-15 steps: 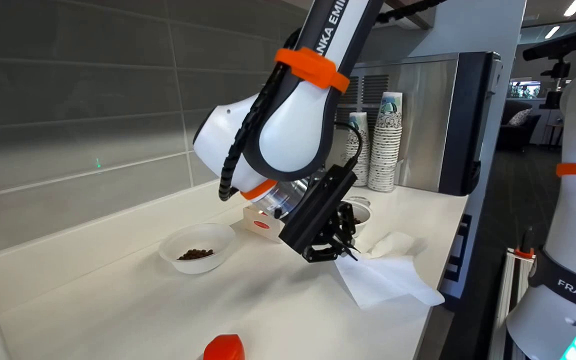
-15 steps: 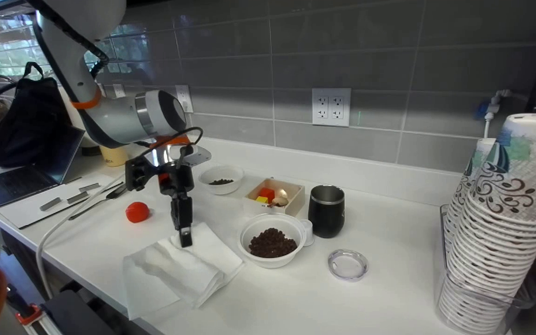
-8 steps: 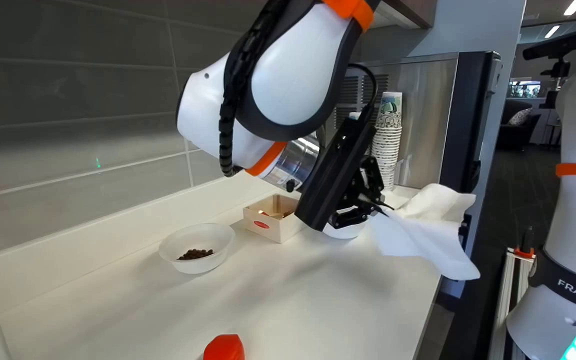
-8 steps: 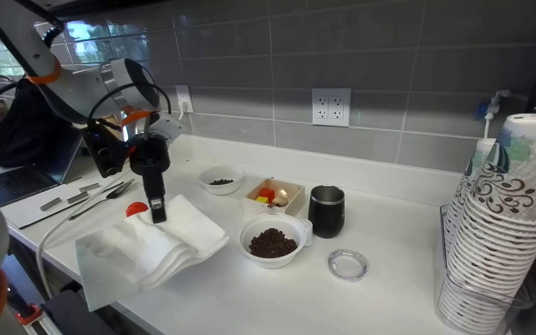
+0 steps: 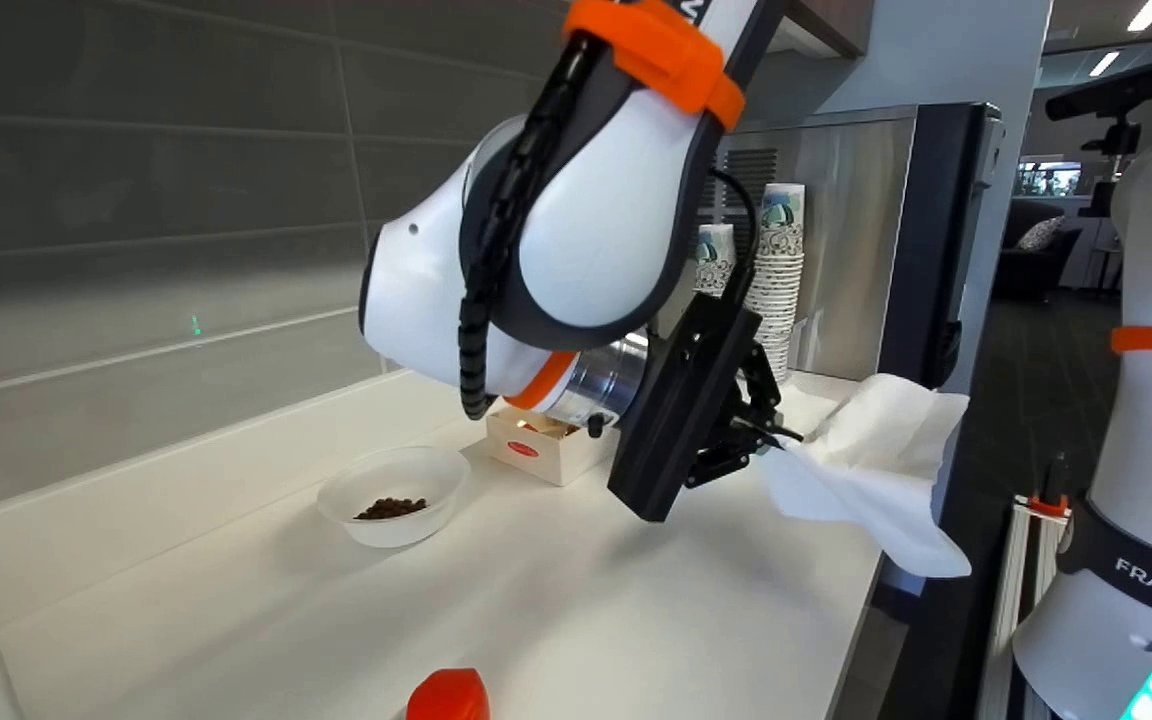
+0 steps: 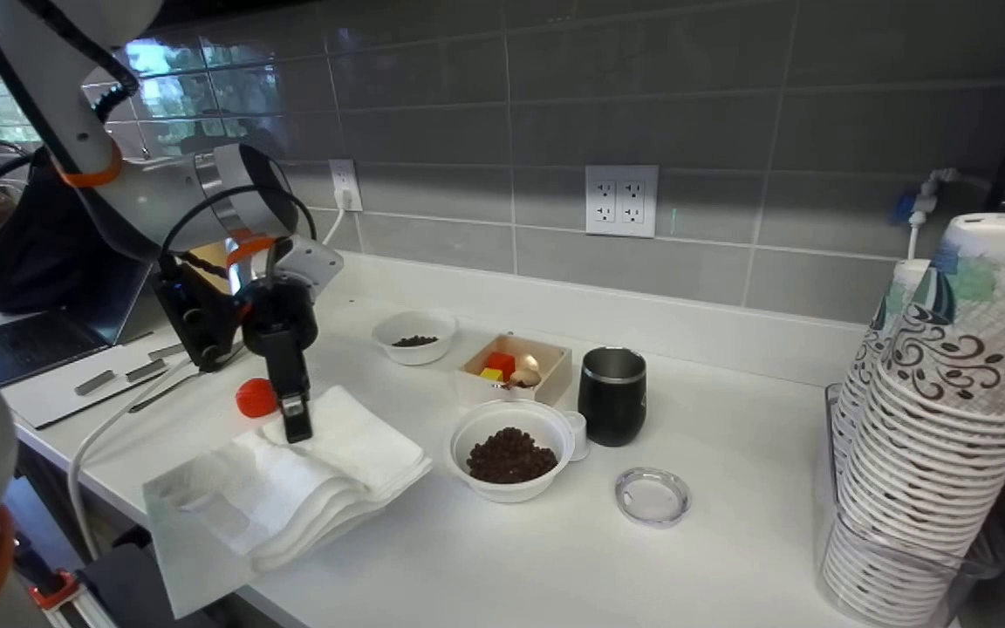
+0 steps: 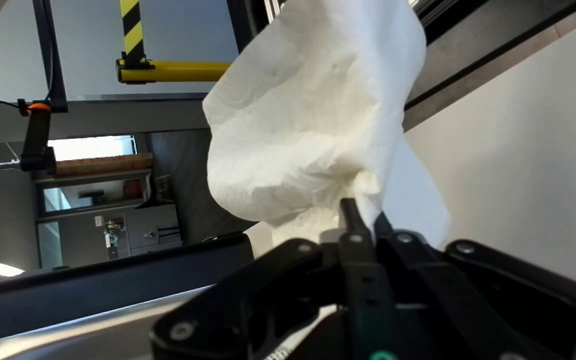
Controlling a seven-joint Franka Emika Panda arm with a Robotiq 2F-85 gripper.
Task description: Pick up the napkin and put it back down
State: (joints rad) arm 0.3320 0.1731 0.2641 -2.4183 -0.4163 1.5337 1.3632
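The white crumpled paper napkin [image 7: 308, 135] lies straight out ahead of the black 2-finger gripper [image 7: 365, 216], approx. in line w/ the way it points. Gripper's narrow, pinching the napkin nr. 1 end. Both exterior views show it aloft, part over the white flat countertop [image 5: 556, 600], part out past the edge on the side of the white robot base [image 5: 1151, 460]. Long axis, per wrist view, runs outward from the pinch; free end points off the edge & sags. Prob. needs drawing back over the countertop b4 lowering, else it might slip off.

The creased white napkin [image 7: 313, 120] hangs splayed in midair, pinched by the tool [image 7: 366, 212].
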